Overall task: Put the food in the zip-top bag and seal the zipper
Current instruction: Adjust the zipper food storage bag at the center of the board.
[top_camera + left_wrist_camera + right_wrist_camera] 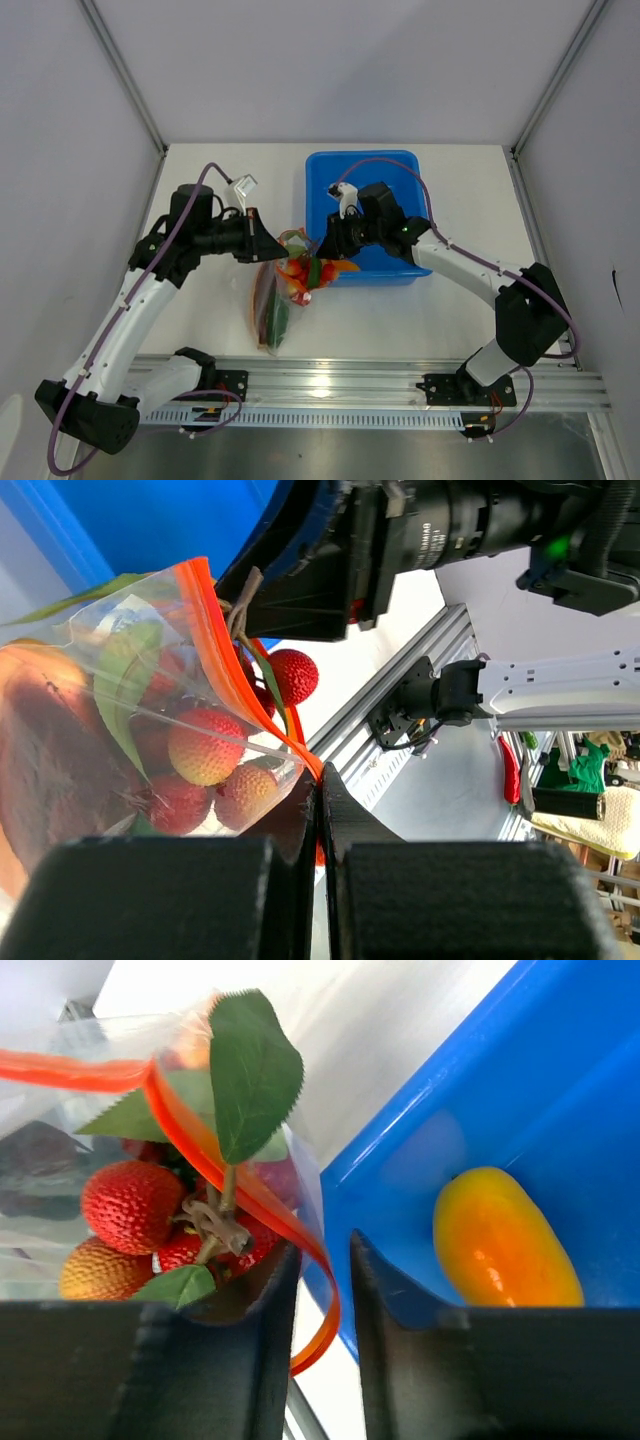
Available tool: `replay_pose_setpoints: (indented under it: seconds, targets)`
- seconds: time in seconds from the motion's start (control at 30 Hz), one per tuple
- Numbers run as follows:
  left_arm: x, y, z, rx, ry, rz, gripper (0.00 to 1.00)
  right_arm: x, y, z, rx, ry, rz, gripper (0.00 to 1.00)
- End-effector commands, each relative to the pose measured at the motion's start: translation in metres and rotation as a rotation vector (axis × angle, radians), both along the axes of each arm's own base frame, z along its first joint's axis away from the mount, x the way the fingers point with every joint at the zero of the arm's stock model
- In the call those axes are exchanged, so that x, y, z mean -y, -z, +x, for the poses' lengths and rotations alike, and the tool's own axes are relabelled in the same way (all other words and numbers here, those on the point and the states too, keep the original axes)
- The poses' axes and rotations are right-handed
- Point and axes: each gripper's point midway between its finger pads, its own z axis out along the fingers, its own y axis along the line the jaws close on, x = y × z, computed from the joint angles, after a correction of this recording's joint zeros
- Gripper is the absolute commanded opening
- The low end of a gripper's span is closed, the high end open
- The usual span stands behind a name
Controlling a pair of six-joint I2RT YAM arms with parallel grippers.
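**A:** Top external view first: white table (480, 200), blue bin (320, 175) at the far edge a bit right of centre. The zip-top bag (275, 305) lies just off the bin's near-left corner and runs toward the near edge, with an arm on either side. What step do you reckon?

**B:** Loading, I'd say, not sealing yet. The left gripper (268, 245) is pinched together on the bag's mouth edge, holding it. The right gripper (325, 248) is at the mouth with its jaws apart and nothing clamped.

**A:** Yeah, the right wrist cam shows what the overhead can't. The red fruit bunch (130, 1205) looks only half in, with its leaf (250, 1070) poking out over the zipper (200, 1145). The strip loops through the gap between the right fingers. There's also an orange-yellow piece (505, 1245) left in the bin, which I can't make out cleanly from above.

**B:** The left wrist cam adds the grip itself: the strip runs straight down into the closed left fingers. My guess for the next move is to nudge the bunch fully below the strip so stem and leaf don't foul the seal, then fetch the orange piece, and only then run the zipper
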Motion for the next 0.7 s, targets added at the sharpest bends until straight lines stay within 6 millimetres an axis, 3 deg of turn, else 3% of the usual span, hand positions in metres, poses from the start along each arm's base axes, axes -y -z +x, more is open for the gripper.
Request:
replay_pose_setpoints:
  seconds: [0.0,0.03,0.1,0.27,0.3,0.37,0.4,0.5,0.57,0.67]
  targets:
    - [0.006,-0.035,-0.005,0.11,0.047,-0.066,0.01,-0.012,-0.012,0.012,0.063,-0.021,0.03,0.22]
    - [0.006,-0.034,-0.005,0.113,0.047,-0.064,0.01,-0.014,-0.011,0.013,0.061,-0.023,0.027,0.11]
    - [0.006,-0.034,-0.005,0.114,0.046,-0.06,0.0,-0.016,-0.012,0.012,0.064,-0.031,0.031,0.0]
    - [-0.007,-0.026,0.004,0.132,-0.045,0.005,0.01,-0.021,-0.044,0.006,0.126,-0.03,0.049,0.0]
    - [-0.011,-0.021,0.006,0.121,-0.075,0.032,0.0,-0.025,-0.068,-0.002,0.159,-0.04,0.072,0.0]
    - [-0.022,-0.015,0.009,0.13,-0.135,0.077,0.01,-0.027,-0.095,-0.007,0.185,-0.019,0.091,0.0]
    - [-0.029,-0.01,0.013,0.13,-0.184,0.11,0.01,-0.03,-0.123,-0.016,0.2,-0.027,0.115,0.0]
    - [-0.033,-0.001,0.012,0.122,-0.208,0.121,0.01,-0.036,-0.155,-0.021,0.163,0.013,0.117,0.0]
    - [-0.033,-0.002,0.01,0.123,-0.21,0.108,0.01,-0.036,-0.154,-0.019,0.112,0.042,0.086,0.0]
    - [-0.033,0.012,0.01,0.095,-0.206,0.123,0.01,-0.04,-0.137,-0.016,0.061,0.061,0.038,0.0]
